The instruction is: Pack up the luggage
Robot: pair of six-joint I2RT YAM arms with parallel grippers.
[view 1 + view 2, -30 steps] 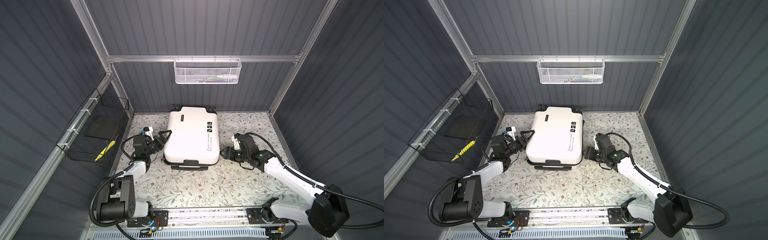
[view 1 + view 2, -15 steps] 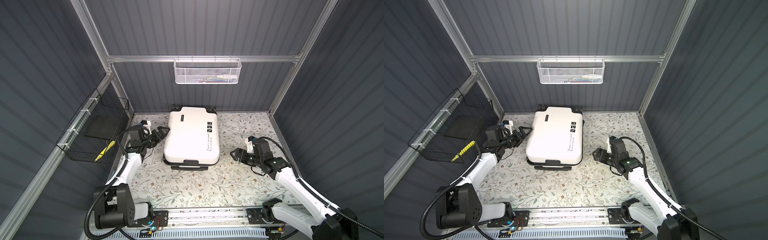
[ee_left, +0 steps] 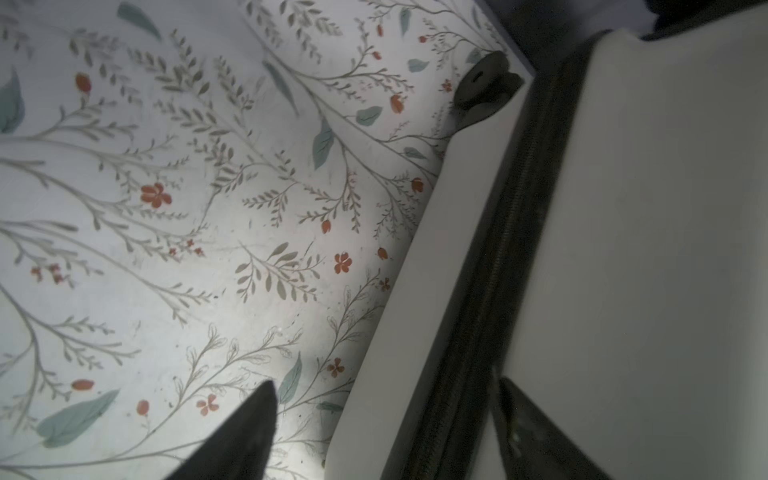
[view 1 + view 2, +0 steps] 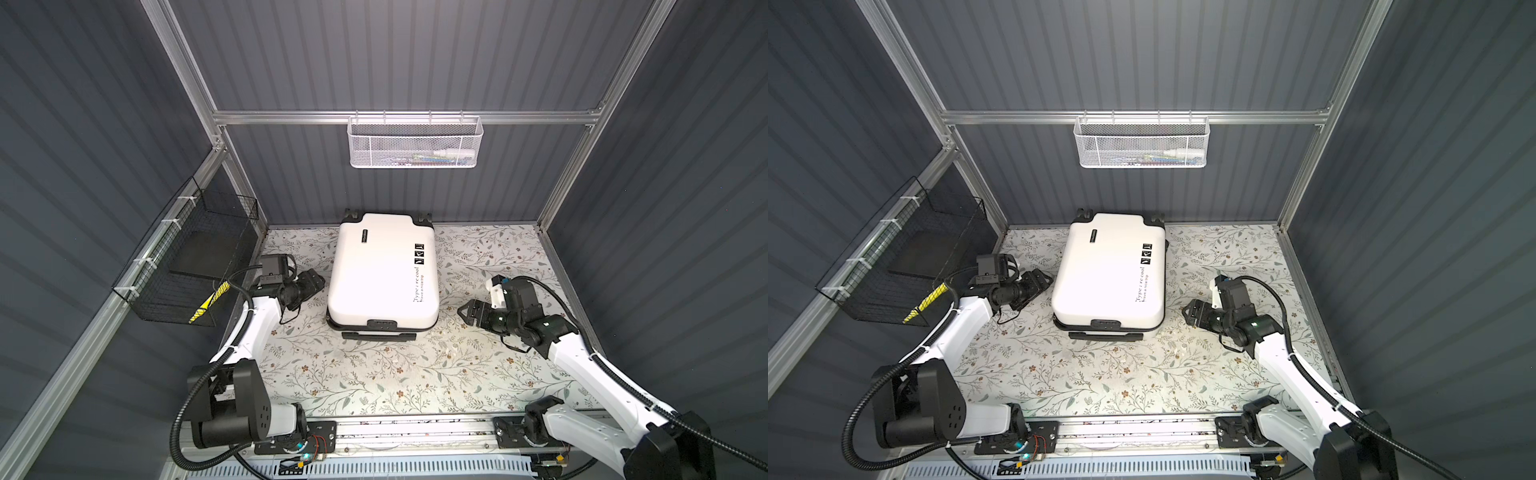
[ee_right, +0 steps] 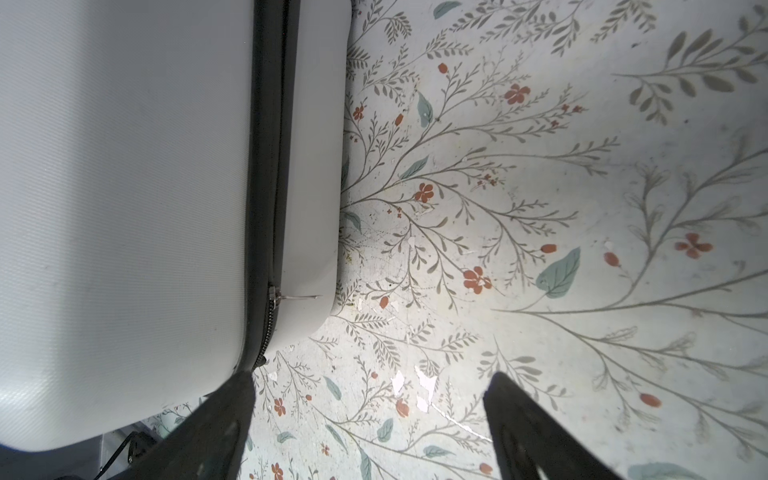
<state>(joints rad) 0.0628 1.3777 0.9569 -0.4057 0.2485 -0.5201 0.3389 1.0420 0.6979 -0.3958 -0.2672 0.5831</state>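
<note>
Fingers of the left gripper (image 3: 385,381) stand parted, clamping nothing, just beside the small white hard-shell suitcase (image 4: 382,270); right gripper (image 5: 372,374) gapes wide, empty, near its opposite side; suitcase lies flat, lid side up, on the floral-printed tabletop (image 4: 374,374)

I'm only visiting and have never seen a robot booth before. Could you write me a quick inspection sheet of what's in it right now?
Surface: floral-print tabletop; small white flecks near a suitcase corner.
Job's things: white suitcase lying flat, lid side up, wheels toward the back wall.
Clutter: nothing seen beyond the flecks.
Grippers: left gripper open, close beside the suitcase; right gripper open, empty, apart from it.
Cables: black hose at the left arm's base; thinner cables loop at both wrists.
Surroundings: white mesh basket on the back rail, small items inside; black wire basket on the side wall.
</note>
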